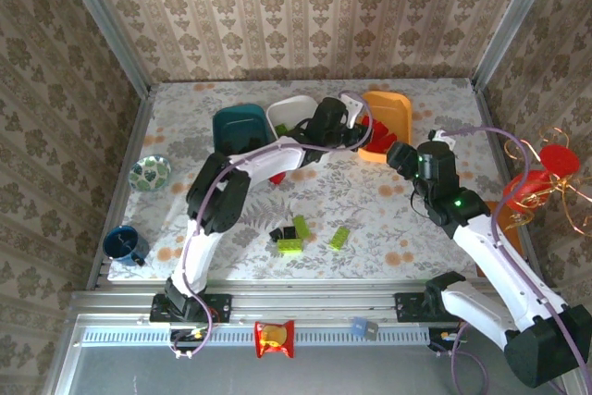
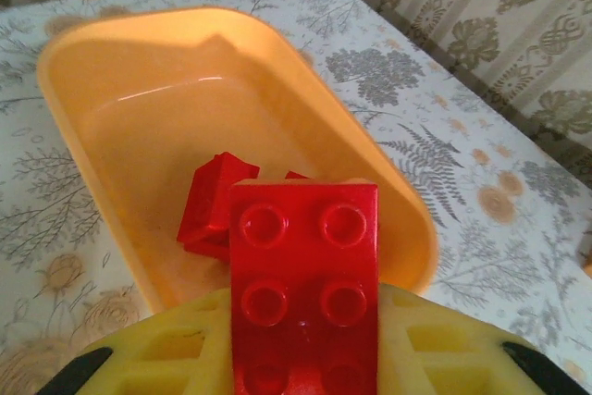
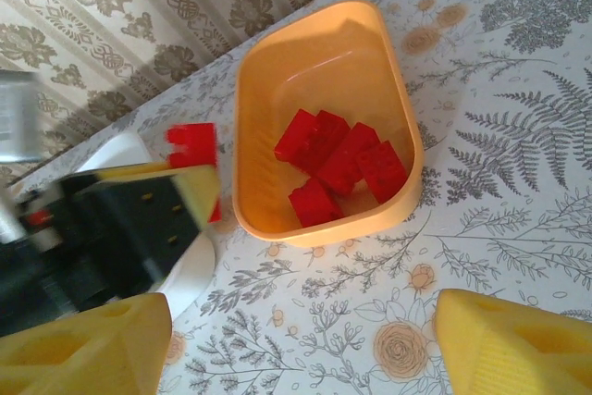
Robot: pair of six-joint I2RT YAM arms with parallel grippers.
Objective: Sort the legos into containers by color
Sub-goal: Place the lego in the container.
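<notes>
Landmark: the orange tub [image 1: 400, 106] stands at the far side of the table [image 1: 388, 219].
Left fingers [image 2: 444, 349]: closed on a red lego [image 2: 305, 275], studs up, held at the orange tub's left rim.
Right fingers [image 3: 83, 349]: spread wide with nothing between them, poised by the orange tub's near corner.
Sorted red legos [image 3: 338, 159]: several lie bunched together on the orange tub's floor.
White tub [image 1: 294, 110]: just left of the orange tub, a lime green piece inside.
Teal tub [image 1: 236, 127]: further left of the orange tub, beyond the white tub.
Loose legos [image 1: 291, 236]: lime green and black ones lie on the table, well apart from the orange tub, toward the arm bases.
Stray red piece [image 1: 277, 178]: on the table, between the loose legos and the white tub, partly under the left arm.
</notes>
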